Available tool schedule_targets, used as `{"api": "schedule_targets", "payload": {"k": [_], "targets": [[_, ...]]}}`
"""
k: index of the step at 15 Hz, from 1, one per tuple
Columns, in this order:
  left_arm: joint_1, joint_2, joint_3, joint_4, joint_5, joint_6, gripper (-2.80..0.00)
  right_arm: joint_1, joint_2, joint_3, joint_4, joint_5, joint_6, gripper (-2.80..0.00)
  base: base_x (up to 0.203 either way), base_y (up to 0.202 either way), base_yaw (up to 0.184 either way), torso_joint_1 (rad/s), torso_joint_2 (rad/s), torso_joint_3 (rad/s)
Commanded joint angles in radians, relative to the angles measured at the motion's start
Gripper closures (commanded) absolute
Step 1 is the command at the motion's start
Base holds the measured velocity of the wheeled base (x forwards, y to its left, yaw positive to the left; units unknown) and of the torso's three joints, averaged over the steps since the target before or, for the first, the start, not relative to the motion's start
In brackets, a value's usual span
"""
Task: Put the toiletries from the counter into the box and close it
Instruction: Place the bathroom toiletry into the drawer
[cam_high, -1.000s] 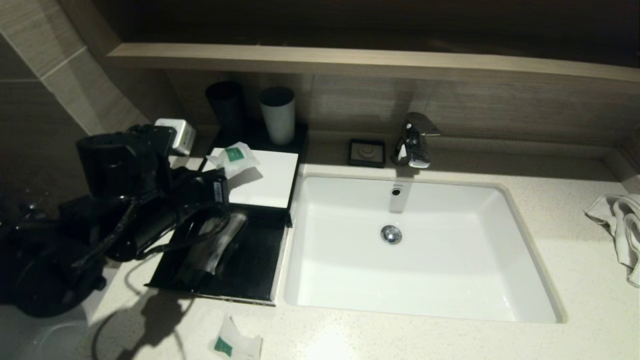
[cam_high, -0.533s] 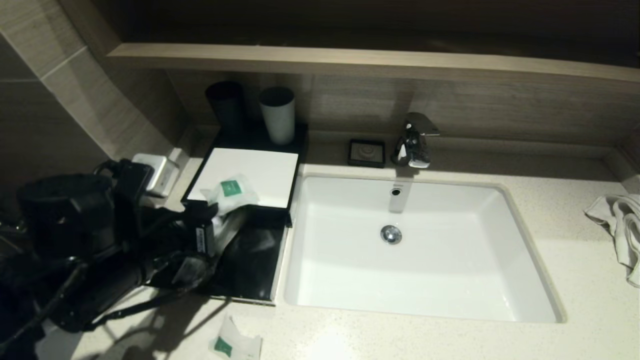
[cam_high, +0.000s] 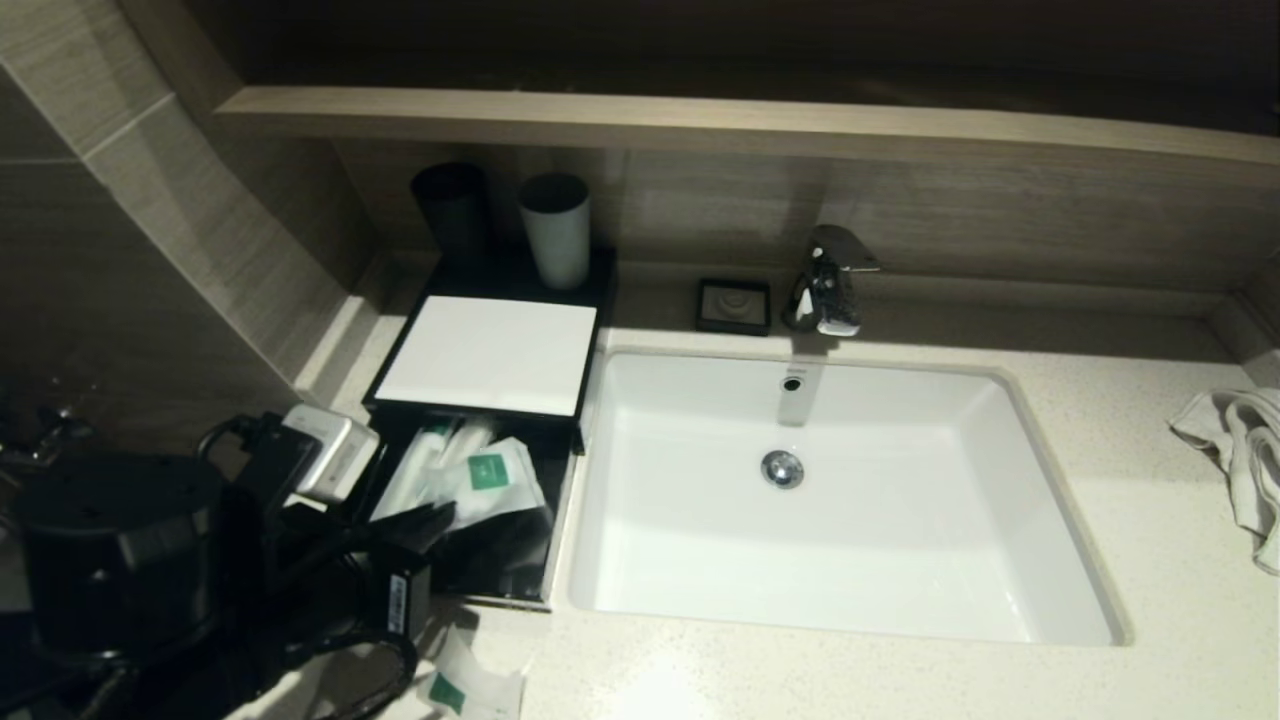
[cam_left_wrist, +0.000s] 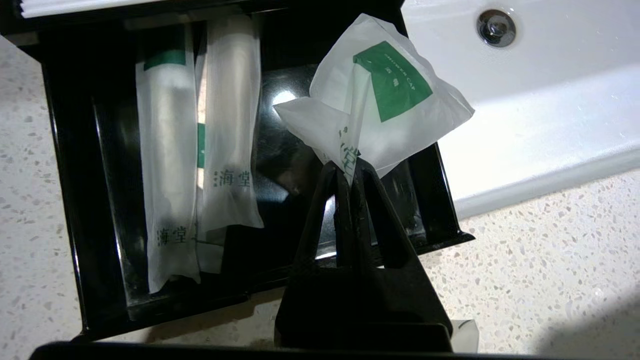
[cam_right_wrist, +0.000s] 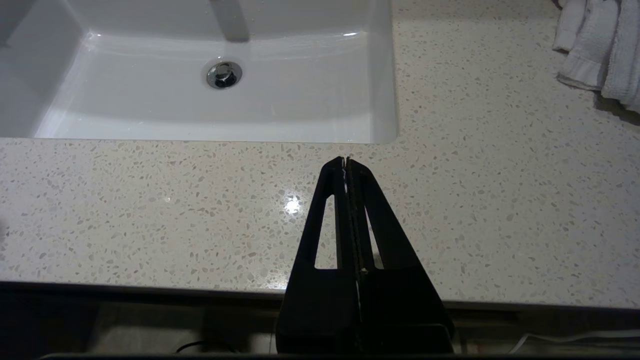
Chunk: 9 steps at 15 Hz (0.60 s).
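The surface (cam_high: 1150, 520) spreads wide around the white sink (cam_high: 900, 560), and the box (cam_high: 490, 350) sits on it just beyond the left claw (cam_left_wrist: 350, 175), its black drawer (cam_left_wrist: 70, 165) pulled out toward the claw with the white top panel behind it. The left claw is clenched on a corner of one squarish sachet (cam_left_wrist: 380, 105), which hangs past its tips over the drawer's sink-side half, tilted, with its green label facing up. Beside the claw, on the drawer half away from the sink, two long slim tubes (cam_left_wrist: 170, 165) lie flat and touching, their long axes running along the drawer's slide direction. The room under the held sachet looks bare black floor, so a drop there should land clear of the tubes; the drawer's sink-side wall lies close by, and a packet hanging over that edge could foul the closing. A second sachet (cam_high: 470, 690) lies on the surface on the near side of the claw, just outside the drawer's front edge, nearer to the left arm. The right claw (cam_right_wrist: 347, 165) is clenched empty, parked over bare surface in front of the sink, well apart from the box.
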Motion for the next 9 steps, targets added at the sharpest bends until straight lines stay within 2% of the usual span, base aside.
{"api": "schedule_targets", "payload": {"k": [1, 9], "targets": [[-0.001, 0.044, -0.005, -0.011, -0.004, -0.002, 0.00, 0.000, 0.002, 0.000, 0.000, 0.000, 0.001, 0.00, 0.000, 0.000, 0.000, 0.000, 0.00, 0.000], [0.014, 0.200, -0.116, -0.017, 0.001, -0.022, 0.00, 0.000, 0.002, 0.000, 0.000, 0.000, 0.001, 0.00, 0.000, 0.000, 0.000, 0.000, 0.00, 0.000]]}}
